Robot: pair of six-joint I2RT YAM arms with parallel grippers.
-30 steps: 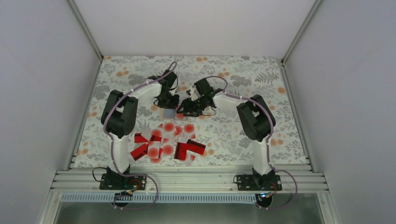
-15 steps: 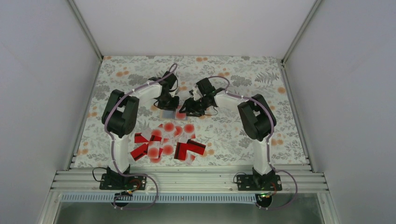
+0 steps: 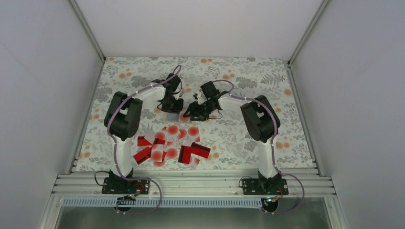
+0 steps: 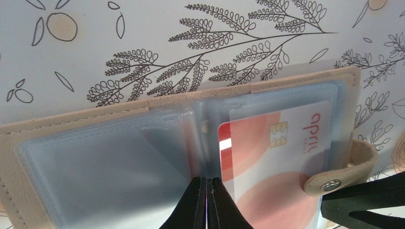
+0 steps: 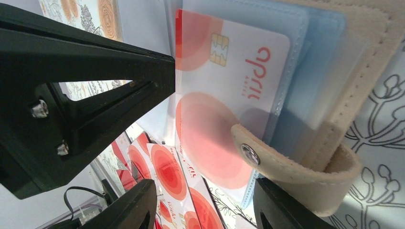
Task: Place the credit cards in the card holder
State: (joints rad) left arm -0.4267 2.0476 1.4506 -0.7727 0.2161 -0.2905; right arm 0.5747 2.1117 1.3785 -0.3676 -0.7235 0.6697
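1 card holder (image 4: 95, 113) is lying open mid-table, left gripper (image 4: 206, 181) resting shut at its fold, right gripper (image 5: 203, 187) sitting spread around the snap strap (image 5: 291, 168), 1 dotted card (image 4: 267, 157) sitting sleeved, loose credit cards (image 3: 170, 145) lying piled nearer the bases, count unclear.

card (image 4: 267, 157) in holder (image 4: 71, 119), loose cards (image 3: 169, 145) nearer

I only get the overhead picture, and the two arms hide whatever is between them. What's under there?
Observer: The card holder, opened out, its clear sleeves showing.
Visitor: Any card inside?
Observer: One white card with red dots sits in a sleeve.
Visitor: And the pincers?
Observer: The left pincer is shut at the holder's fold. The right pincer stands open by the snap strap.
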